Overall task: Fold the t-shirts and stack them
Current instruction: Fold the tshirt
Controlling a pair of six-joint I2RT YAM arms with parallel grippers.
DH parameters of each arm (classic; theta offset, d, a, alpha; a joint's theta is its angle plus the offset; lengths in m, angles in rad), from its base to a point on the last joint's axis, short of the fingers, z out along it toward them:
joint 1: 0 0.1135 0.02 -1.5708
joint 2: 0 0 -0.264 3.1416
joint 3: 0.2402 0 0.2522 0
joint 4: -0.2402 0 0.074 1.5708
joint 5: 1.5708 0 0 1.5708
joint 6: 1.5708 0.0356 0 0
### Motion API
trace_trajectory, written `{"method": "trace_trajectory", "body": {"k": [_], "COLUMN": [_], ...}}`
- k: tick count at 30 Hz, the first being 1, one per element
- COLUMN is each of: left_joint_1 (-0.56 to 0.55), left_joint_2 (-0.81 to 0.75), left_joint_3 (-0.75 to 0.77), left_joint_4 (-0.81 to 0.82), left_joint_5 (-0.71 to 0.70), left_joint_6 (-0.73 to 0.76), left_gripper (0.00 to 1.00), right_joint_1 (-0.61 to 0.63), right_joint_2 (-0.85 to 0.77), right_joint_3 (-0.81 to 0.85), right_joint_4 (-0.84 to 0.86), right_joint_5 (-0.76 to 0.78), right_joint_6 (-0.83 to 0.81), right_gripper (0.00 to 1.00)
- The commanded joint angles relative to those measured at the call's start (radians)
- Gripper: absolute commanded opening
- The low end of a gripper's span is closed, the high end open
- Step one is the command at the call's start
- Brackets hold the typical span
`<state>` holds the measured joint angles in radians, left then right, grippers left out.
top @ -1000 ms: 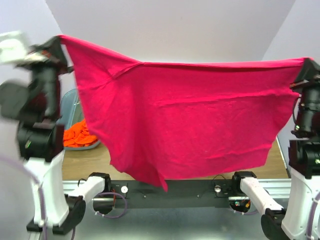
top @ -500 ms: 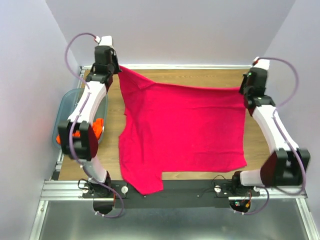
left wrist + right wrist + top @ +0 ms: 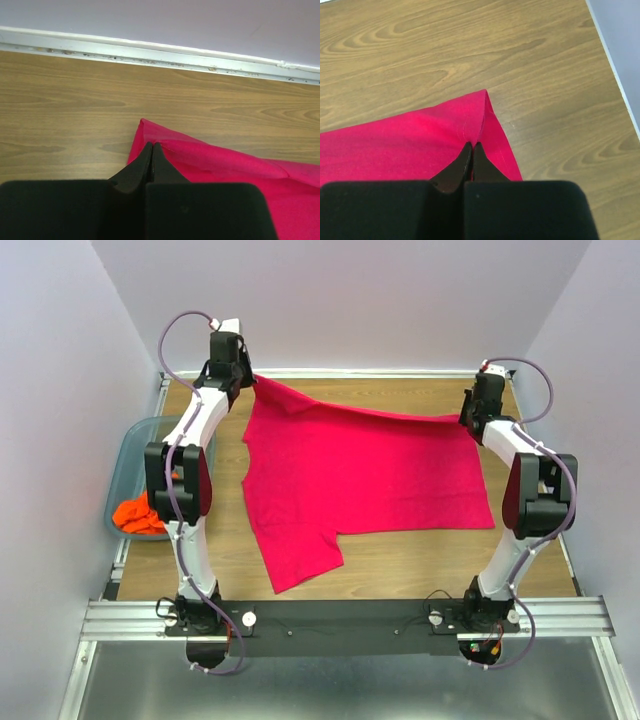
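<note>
Across the middle of the wooden table [image 3: 400, 565] lies the magenta t-shirt [image 3: 370, 475], spread nearly flat with its far edge stretched taut at twelve o'clock. The left gripper [image 3: 151, 146] is pinched tight on the corner near eleven o'clock and the right gripper [image 3: 471, 145] on the corner near one o'clock (each lifts a small peak of cloth). This looks like laying out before folding. The next move calls for a clean release, then smoothing the flap at seven o'clock. The knit is thin, limp and matte. The orange t-shirt [image 3: 138, 512] sits crumpled at nine o'clock, probably inside the blue-grey bin [image 3: 125, 445].
</note>
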<state>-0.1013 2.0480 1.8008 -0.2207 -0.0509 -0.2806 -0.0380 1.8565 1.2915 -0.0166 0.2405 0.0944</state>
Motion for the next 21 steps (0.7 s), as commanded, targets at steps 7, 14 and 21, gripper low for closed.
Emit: {"method": "trace_trajectory", "body": {"k": [7,14,21], "left_joint_1": [0.012,0.015,0.017], "left_joint_2": [-0.078,-0.247,-0.377], "left_joint_3": [-0.102,-0.259,-0.435], "left_joint_4": [-0.045,-0.077,-0.072], "left_joint_5": [0.085,0.078,0.103], "left_joint_6": [-0.13,-0.207,-0.282], "left_gripper": [0.0,0.0,0.0], "right_joint_1": [-0.037,-0.057,-0.068], "right_joint_2": [0.064,0.035,0.027], "right_joint_3": [0.092,0.088,0.08], "right_joint_4": [0.043,0.04,0.037], "right_joint_5": [-0.055,-0.038,-0.047], "right_joint_6": [0.014,-0.001,0.018], "right_gripper": [0.01,0.01,0.01]}}
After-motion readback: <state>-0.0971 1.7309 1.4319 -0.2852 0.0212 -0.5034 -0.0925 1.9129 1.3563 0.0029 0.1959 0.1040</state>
